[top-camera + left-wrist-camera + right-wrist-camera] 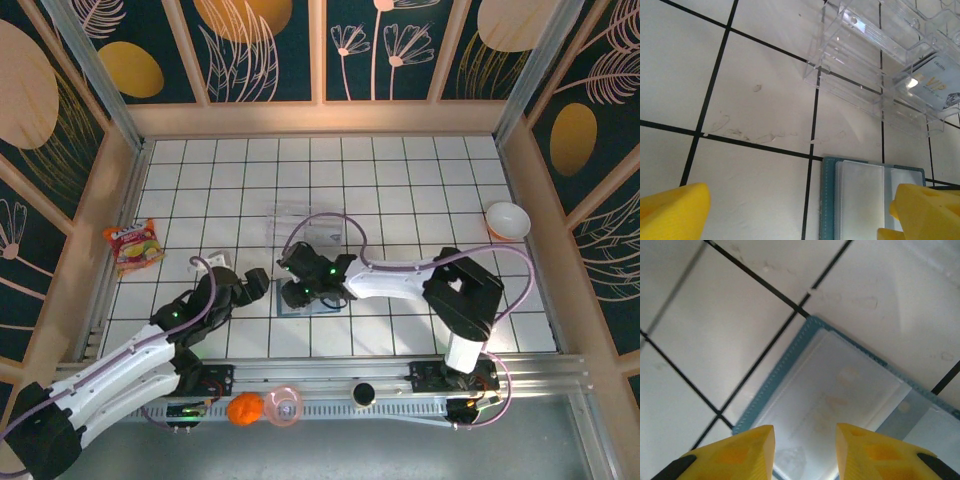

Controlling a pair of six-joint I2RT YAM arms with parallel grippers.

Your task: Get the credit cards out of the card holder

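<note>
The card holder (320,305) lies open on the white tiles, its teal stitched border (774,385) framing pale sleeves. A whitish credit card (840,395) with faint print sits in the sleeve right under my right gripper (805,455), which hovers open with its yellow fingers (740,455) spread over it. My left gripper (800,210) is open too, low over the tile just left of the holder (830,200), whose pale sleeves (860,200) show between its fingertips. In the top view the right gripper (297,278) covers the holder's left part and the left gripper (252,284) is beside it.
A clear plastic tray (860,55) stands just beyond the holder, with a printed VIP card (932,85) inside it. A snack packet (135,245) lies at the left wall and a white bowl (507,220) at the right. An orange object (243,408) rests by the arm bases.
</note>
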